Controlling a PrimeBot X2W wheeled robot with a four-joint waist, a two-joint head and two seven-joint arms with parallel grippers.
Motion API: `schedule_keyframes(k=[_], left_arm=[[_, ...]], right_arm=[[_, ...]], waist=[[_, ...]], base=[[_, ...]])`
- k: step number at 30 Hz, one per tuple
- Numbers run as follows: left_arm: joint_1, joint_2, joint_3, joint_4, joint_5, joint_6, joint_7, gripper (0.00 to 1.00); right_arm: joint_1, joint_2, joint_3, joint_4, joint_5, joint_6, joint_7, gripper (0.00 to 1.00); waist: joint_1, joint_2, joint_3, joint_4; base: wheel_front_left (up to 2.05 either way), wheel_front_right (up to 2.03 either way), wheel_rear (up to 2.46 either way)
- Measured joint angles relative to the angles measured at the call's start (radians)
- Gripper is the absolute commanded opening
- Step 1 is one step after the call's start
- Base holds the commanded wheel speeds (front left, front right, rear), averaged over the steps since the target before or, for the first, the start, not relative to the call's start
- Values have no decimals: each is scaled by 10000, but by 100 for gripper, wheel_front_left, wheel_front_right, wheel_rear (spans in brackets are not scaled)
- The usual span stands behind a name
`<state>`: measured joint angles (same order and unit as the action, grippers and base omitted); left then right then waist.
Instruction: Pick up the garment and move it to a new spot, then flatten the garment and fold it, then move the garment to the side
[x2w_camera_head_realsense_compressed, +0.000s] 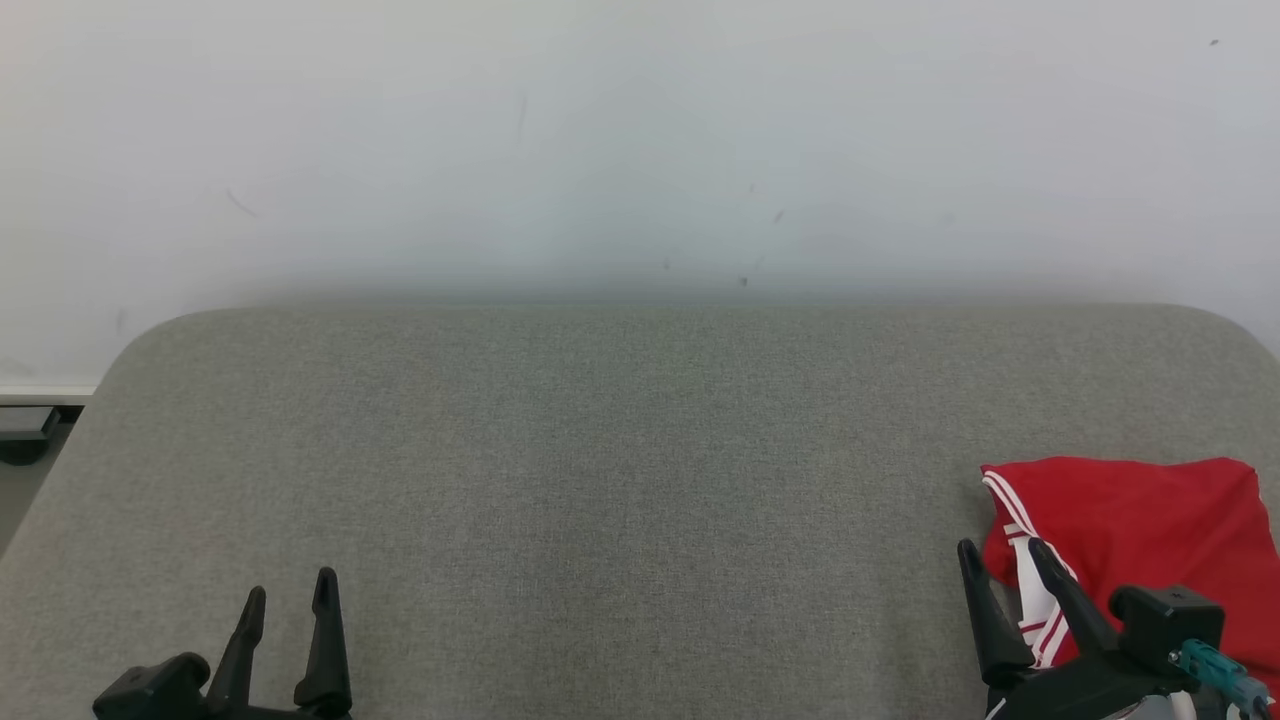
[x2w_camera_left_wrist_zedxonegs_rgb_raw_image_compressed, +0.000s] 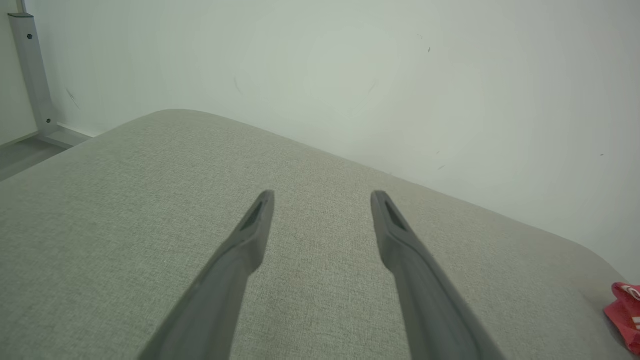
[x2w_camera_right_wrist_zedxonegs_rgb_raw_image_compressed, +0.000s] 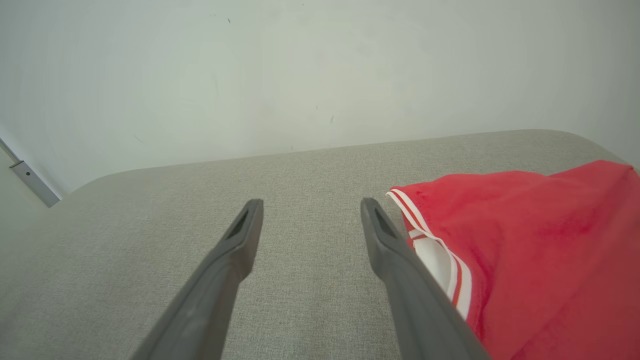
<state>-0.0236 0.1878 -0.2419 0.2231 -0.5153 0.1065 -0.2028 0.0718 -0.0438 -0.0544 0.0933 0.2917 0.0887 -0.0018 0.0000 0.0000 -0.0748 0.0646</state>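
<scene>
The garment (x2w_camera_head_realsense_compressed: 1130, 520) is red with white and red striped trim, lying folded at the right side of the grey padded surface (x2w_camera_head_realsense_compressed: 620, 480). In the right wrist view the garment (x2w_camera_right_wrist_zedxonegs_rgb_raw_image_compressed: 530, 255) lies just right of my right finger. My right gripper (x2w_camera_head_realsense_compressed: 1003, 560) stands open at the garment's left edge, nothing between its fingers. My left gripper (x2w_camera_head_realsense_compressed: 290, 590) is open at the lower left, over bare surface. A corner of the garment (x2w_camera_left_wrist_zedxonegs_rgb_raw_image_compressed: 625, 312) shows at the far right of the left wrist view, well away from the left gripper (x2w_camera_left_wrist_zedxonegs_rgb_raw_image_compressed: 322, 197).
A pale wall (x2w_camera_head_realsense_compressed: 640, 140) rises right behind the surface's rounded far edge. A grey metal post (x2w_camera_left_wrist_zedxonegs_rgb_raw_image_compressed: 30, 70) and floor lie beyond the surface's left end. The surface's middle and left stretch out bare and flat.
</scene>
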Motion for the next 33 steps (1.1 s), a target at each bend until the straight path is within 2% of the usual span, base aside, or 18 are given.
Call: schedule_keyframes(k=[22, 23, 33], left_arm=[[2, 144, -360, 150, 142, -100, 242, 100], [4, 159, -382, 150, 148, -100, 267, 0], [500, -215, -391, 803, -71, -115, 360, 0]], right_arm=[[-7, 2, -107, 368, 104, -130, -535, 100], [-6, 2, -105, 384, 104, -148, -585, 0], [472, 140, -73, 1133, 222, -153, -583, 0]], waist=[[0, 0, -92, -61], [0, 0, -91, -64], [0, 0, -81, -72]], base=[[0, 0, 0], [0, 0, 0], [0, 0, 0]])
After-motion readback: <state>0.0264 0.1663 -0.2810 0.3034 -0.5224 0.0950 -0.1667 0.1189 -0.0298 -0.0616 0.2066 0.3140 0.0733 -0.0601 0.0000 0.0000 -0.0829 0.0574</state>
